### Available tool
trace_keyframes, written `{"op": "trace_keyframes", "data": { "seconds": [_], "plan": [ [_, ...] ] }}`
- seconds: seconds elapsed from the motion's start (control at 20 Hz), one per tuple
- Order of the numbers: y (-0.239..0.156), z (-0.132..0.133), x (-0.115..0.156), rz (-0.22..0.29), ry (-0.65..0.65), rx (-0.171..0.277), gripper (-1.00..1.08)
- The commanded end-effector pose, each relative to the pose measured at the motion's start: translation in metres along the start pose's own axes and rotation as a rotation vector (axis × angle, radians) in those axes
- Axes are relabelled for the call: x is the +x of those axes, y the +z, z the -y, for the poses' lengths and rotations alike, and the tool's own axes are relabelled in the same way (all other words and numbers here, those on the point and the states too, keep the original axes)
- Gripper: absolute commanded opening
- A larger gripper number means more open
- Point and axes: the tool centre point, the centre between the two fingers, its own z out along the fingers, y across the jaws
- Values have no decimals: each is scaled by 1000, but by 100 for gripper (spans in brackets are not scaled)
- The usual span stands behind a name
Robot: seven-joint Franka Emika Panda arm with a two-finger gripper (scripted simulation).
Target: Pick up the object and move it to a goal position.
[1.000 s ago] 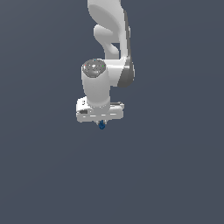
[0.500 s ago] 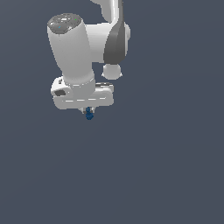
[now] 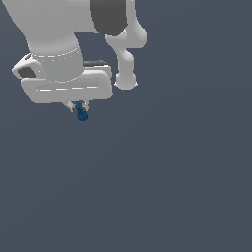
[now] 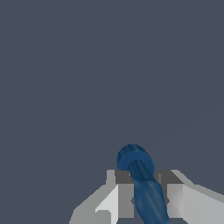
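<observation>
The object (image 3: 81,112) is a tiny dark blue elongated piece with a thicker rounded end, hanging just below the white hand in the exterior view's upper left. My gripper (image 3: 78,107) is shut on the object, and only short stubs of the fingers show under the broad white hand. In the wrist view the object (image 4: 141,179) sits clamped between the two grey fingers (image 4: 120,197), its rounded ribbed end sticking out past the gripper (image 4: 144,190). Nothing touches the object from below.
A plain dark grey-blue ground (image 3: 172,187) fills both views. The white arm links (image 3: 125,54) fill the top of the exterior view.
The arm with the blue object in its grip has moved toward the exterior view's left and upward, and it looks larger in the frame now.
</observation>
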Motion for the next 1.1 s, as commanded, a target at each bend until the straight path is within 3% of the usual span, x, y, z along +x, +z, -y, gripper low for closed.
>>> {"op": "trace_keyframes", "data": {
  "seconds": [0.0, 1.05],
  "plan": [
    [-19, -8, 2, 1, -1, 0, -100],
    [-119, -53, 18, 1, -1, -1, -100]
  ]
}}
